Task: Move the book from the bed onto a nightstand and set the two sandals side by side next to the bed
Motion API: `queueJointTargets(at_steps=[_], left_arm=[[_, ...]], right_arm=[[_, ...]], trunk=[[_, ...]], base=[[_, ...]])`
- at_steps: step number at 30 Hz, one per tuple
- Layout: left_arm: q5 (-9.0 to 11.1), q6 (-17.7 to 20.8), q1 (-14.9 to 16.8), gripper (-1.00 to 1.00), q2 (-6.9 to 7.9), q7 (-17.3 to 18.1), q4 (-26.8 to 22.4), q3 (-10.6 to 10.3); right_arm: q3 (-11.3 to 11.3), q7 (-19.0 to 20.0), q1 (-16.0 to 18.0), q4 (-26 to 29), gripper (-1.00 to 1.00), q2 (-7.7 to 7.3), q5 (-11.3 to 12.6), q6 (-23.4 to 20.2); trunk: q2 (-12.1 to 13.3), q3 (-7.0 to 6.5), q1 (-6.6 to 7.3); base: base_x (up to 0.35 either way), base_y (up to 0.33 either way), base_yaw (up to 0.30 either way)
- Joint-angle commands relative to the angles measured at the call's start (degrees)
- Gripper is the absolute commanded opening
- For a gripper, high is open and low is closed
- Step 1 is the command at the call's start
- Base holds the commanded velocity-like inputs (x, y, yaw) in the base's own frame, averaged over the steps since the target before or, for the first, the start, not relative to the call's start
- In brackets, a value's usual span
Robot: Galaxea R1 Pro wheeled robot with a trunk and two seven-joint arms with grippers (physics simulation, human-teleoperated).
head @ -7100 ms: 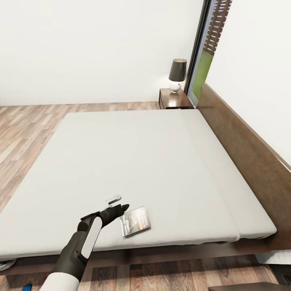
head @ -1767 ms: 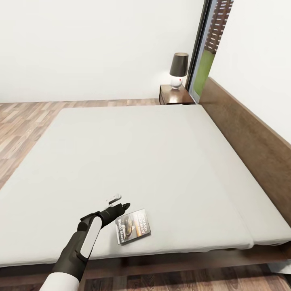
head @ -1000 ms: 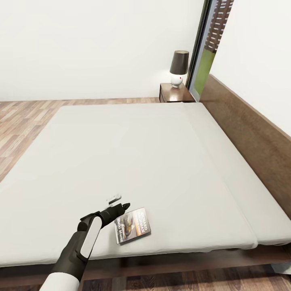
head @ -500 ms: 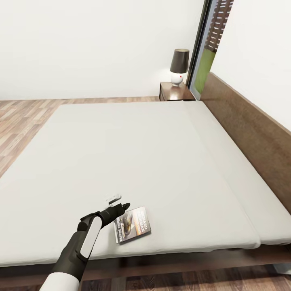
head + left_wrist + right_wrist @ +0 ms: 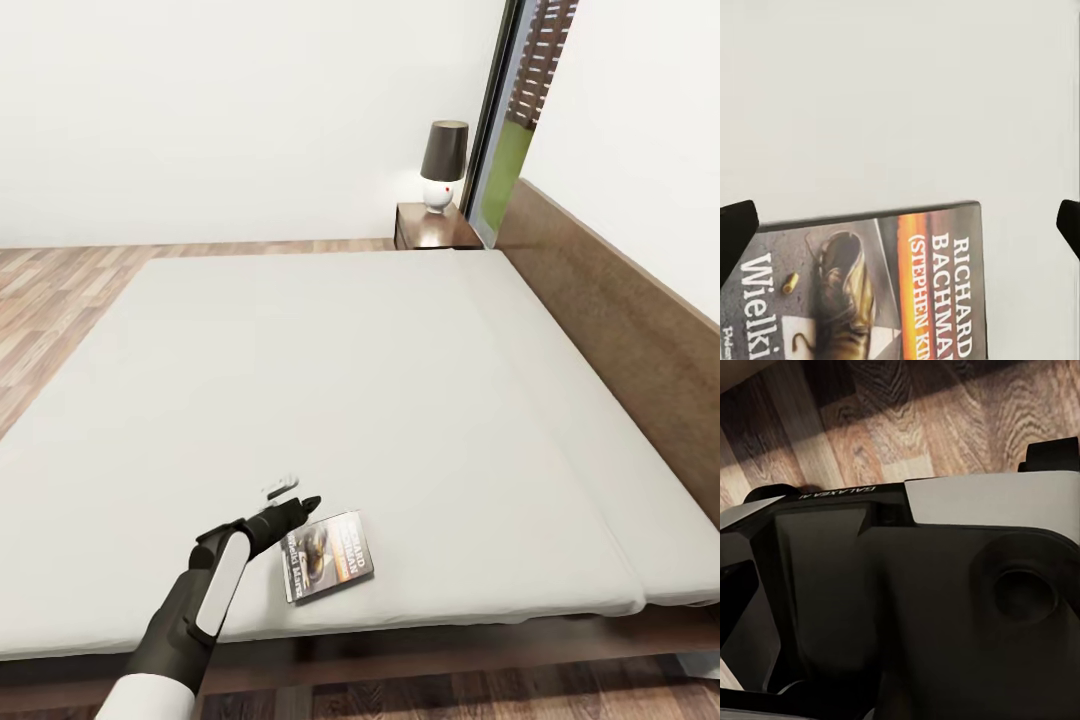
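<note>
The book point(image 5: 328, 568) lies flat near the front edge of the bed's pale mattress point(image 5: 330, 380), cover up. In the left wrist view its black cover point(image 5: 907, 292) shows white "RICHARD BACHMAN (STEPHEN KING)" lettering, an orange band and a shoe picture. My left gripper point(image 5: 297, 496) hovers just beyond the book's far left corner. It is open, with the dark fingertips point(image 5: 736, 229) spread wide and nothing between them. A nightstand point(image 5: 432, 227) stands at the bed's far corner. The sandals are out of view. The right wrist view shows my own body above the plank floor point(image 5: 945, 412), with one finger point(image 5: 735, 600) at the picture's edge.
A dark-shaded lamp point(image 5: 441, 165) sits on the nightstand beside a tall black-framed window point(image 5: 505, 130). The brown headboard point(image 5: 620, 330) runs along the bed's right side. Wood floor point(image 5: 60, 290) lies to the left of the bed.
The view closed in on the bed over the past seconds. In the last half second my left gripper edged slightly forward by the book's corner. The book has not moved.
</note>
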State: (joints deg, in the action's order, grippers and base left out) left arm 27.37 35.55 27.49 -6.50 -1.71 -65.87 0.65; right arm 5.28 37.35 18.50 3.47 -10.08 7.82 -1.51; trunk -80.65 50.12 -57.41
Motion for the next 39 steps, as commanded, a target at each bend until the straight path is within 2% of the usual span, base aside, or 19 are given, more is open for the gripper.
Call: queueJointTargets(at_steps=[1,6,26,39], left_arm=[[0.4,0.28,0.02,1.0,-0.02,-0.19,-0.46,0.08],[0.4,0.23,-0.06,1.0,-0.01,-0.15,-2.09,0.07],[0.34,0.22,-0.07,1.0,0.0,-0.05,-2.07,0.05],[0.34,0.22,-0.07,1.0,0.0,-0.14,-2.07,0.08]], right_arm=[[0.43,0.27,0.03,-0.04,1.0,-0.01,0.03,-0.16],[0.43,0.26,0.05,-0.04,1.0,-0.01,0.05,-0.16],[0.43,0.27,0.02,-0.04,1.0,-0.01,0.05,-0.16],[0.43,0.27,0.03,-0.04,1.0,-0.01,0.03,-0.16]], trunk=[[-0.02,0.04,0.0],[-0.02,0.04,0.0],[-0.02,0.04,0.0],[-5.23,2.37,-2.85]], base=[[0.0,0.0,0.0],[0.0,0.0,0.0],[0.0,0.0,0.0],[0.0,0.0,0.0]])
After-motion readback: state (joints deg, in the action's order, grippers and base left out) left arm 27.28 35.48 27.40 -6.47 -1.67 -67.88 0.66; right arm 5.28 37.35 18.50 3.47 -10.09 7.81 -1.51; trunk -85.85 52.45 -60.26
